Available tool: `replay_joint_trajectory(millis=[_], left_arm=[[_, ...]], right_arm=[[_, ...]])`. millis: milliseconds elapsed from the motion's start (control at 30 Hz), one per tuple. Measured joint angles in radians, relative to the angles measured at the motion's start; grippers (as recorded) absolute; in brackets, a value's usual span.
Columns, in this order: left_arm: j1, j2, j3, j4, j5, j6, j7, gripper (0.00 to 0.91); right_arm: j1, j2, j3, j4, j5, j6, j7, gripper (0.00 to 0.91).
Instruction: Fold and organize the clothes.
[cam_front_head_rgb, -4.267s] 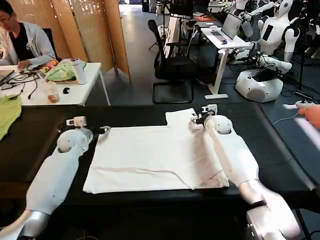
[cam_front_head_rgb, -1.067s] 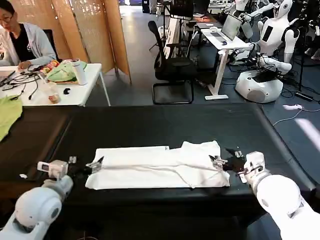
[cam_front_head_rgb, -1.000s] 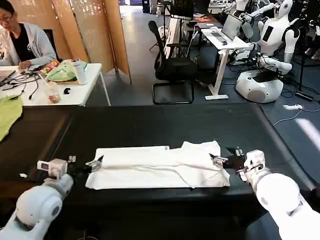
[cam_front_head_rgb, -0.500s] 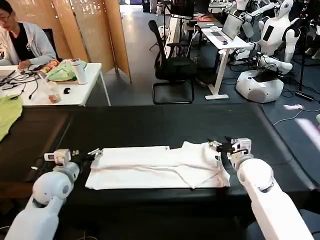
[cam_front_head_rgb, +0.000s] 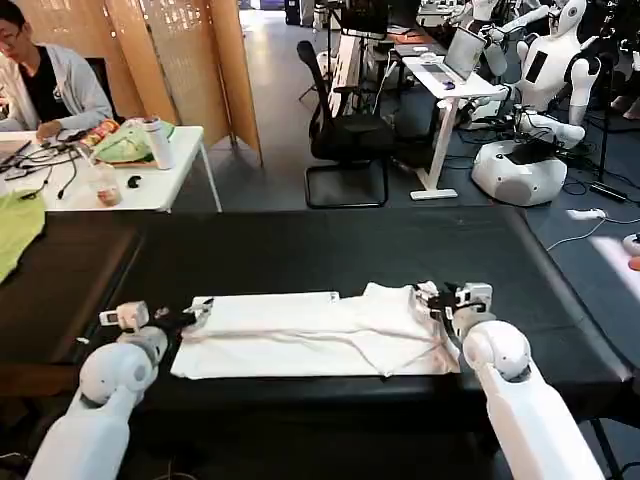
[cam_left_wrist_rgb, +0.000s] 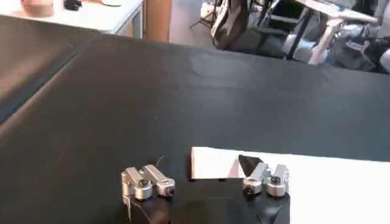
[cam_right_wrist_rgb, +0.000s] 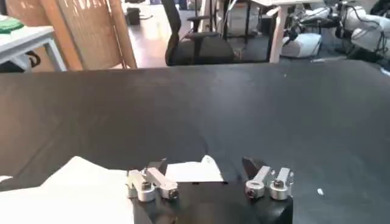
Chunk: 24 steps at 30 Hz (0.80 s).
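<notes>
With the T-shirt (cam_front_head_rgb: 315, 330) folded once on the desk (cam_front_head_rgb: 300, 250), the left gripper (cam_left_wrist_rgb: 204, 181) and right gripper (cam_right_wrist_rgb: 210, 182) had jaws wide at its ends; the next move was probably gripping them.

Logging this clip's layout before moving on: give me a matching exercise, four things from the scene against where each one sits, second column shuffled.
Things:
1. folded white cotton T-shirt
2. left claw
3. right claw
4. yellow-green cloth

Places:
A. at the shirt's right end, fingers spread
B. far left edge of the black table
C. lying as a long strip across the table's near side
D. at the shirt's left end, fingers spread

Pairs: 1-C, 2-D, 3-A, 4-B
</notes>
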Motion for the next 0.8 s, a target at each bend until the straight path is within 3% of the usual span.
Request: replay_joint_trajectory(millis=[33, 233, 400, 433, 467, 500, 533, 800], left_arm=[[0.000, 0.000, 0.000, 0.001, 0.000, 0.000, 0.002, 0.010], [0.002, -0.004, 0.007, 0.004, 0.038, -0.011, 0.017, 0.000], [-0.013, -0.022, 0.028, 0.023, 0.176, -0.078, 0.044, 0.000], [-0.020, -0.028, 0.030, 0.031, 0.202, -0.088, 0.044, 0.000], [-0.026, -0.032, 0.031, 0.038, 0.222, -0.097, 0.047, 0.000], [-0.032, -0.036, 0.031, 0.045, 0.235, -0.107, 0.054, 0.644], [-0.038, -0.038, 0.032, 0.051, 0.244, -0.113, 0.058, 0.878], [-0.050, -0.034, 0.031, 0.052, 0.291, -0.157, 0.083, 0.878]], right_arm=[[-0.001, 0.002, 0.002, -0.002, -0.004, 0.004, 0.000, 0.049], [-0.005, 0.024, 0.010, -0.018, -0.049, 0.065, 0.022, 0.000], [-0.007, 0.054, 0.019, -0.031, -0.058, 0.104, 0.040, 0.010], [-0.008, 0.063, 0.020, -0.032, -0.057, 0.105, 0.032, 0.156], [-0.011, 0.071, 0.019, -0.030, -0.055, 0.105, 0.020, 0.458], [-0.013, 0.074, 0.020, -0.028, -0.054, 0.105, 0.009, 0.878], [-0.016, 0.075, 0.023, -0.025, -0.054, 0.104, -0.002, 0.878], [-0.065, 0.032, 0.058, 0.074, 0.004, 0.081, -0.039, 0.878]])
